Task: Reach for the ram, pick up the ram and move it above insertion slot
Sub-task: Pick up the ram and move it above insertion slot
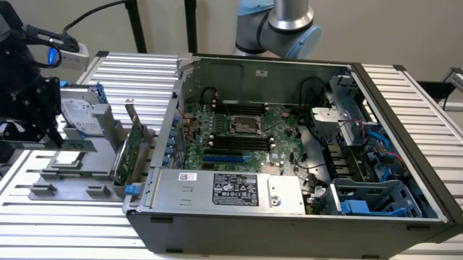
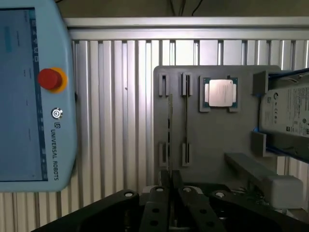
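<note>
The ram (image 2: 170, 126) is a thin green stick, seen edge-on in the wrist view, running out from between my fingertips over the grey holder (image 2: 212, 140). My gripper (image 2: 170, 177) is shut on its near end. In the exterior view the gripper (image 1: 32, 138) hangs at the far left with the ram (image 1: 69, 145) lying level under it, above the holder (image 1: 72, 181). The stick is clear of its slot in the holder. The black insertion slots (image 1: 239, 142) lie on the motherboard inside the open computer case, well off to the exterior view's right.
On the holder sit a processor chip (image 2: 219, 92), a hard drive (image 2: 289, 113) and a large upright green expansion card (image 1: 134, 149). A teach pendant (image 2: 29, 96) lies beside the holder. The case wall (image 1: 166, 135) stands between holder and motherboard. The arm's base (image 1: 289, 21) rises behind the case.
</note>
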Available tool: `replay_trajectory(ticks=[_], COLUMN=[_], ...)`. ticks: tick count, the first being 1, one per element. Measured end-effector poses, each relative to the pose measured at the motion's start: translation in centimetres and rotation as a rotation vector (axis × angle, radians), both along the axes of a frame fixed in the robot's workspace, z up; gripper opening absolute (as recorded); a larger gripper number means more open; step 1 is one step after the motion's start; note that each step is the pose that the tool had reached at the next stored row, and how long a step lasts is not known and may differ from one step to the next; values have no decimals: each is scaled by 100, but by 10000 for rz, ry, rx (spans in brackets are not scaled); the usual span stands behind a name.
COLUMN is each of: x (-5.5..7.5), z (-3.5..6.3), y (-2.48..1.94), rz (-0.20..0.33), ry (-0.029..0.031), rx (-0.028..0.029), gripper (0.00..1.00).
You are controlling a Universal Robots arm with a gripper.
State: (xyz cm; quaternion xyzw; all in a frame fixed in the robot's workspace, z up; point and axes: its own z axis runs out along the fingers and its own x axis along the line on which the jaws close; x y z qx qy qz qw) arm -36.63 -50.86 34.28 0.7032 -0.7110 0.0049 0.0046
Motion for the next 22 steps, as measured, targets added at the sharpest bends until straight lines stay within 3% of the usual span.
replay_trajectory(ticks=[10,19,22], x=[415,805,937], z=[414,623,659], y=[0,6,7], rz=[9,9,9], ry=[0,-1,-1], rx=[84,152,199], gripper=[14,14,14])
